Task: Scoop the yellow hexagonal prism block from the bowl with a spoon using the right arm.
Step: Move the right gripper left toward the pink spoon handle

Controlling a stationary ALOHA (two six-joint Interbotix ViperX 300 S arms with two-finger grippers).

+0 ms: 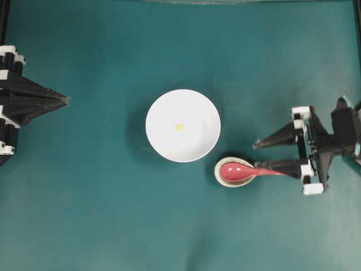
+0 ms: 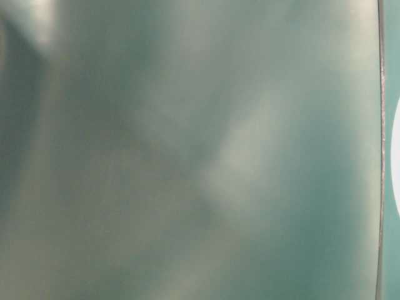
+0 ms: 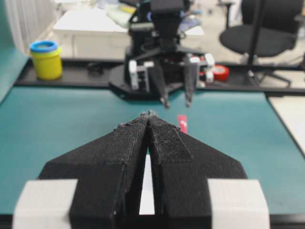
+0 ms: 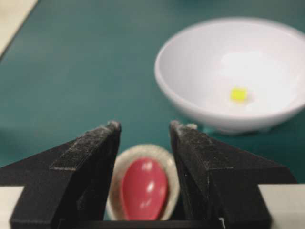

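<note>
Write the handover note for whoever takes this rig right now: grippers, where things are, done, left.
Left gripper: shut, parked at the left edge, holding nothing.
Right gripper: open, above the spoon's handle, no grip yet.
Spoon: scoop resting in the small cream dish, handle pointing right.
Yellow block: in the white bowl, near its centre.
Done: approach to the spoon.
Left: grasp spoon, scoop block out.

A teal-green mat covers the bench (image 1: 84, 214), evenly lit from above with only soft shadows. Beyond its far edge runs a black rail (image 3: 62, 78), and on it stands a yellow tub (image 3: 46, 60) with a blue lid. Behind that sits a white table (image 3: 90, 26) strewn with blurred clutter, and to the right a black office chair (image 3: 271, 24) on a pale floor (image 3: 290, 78). The table-level view is only a blurred green-grey haze.
</note>
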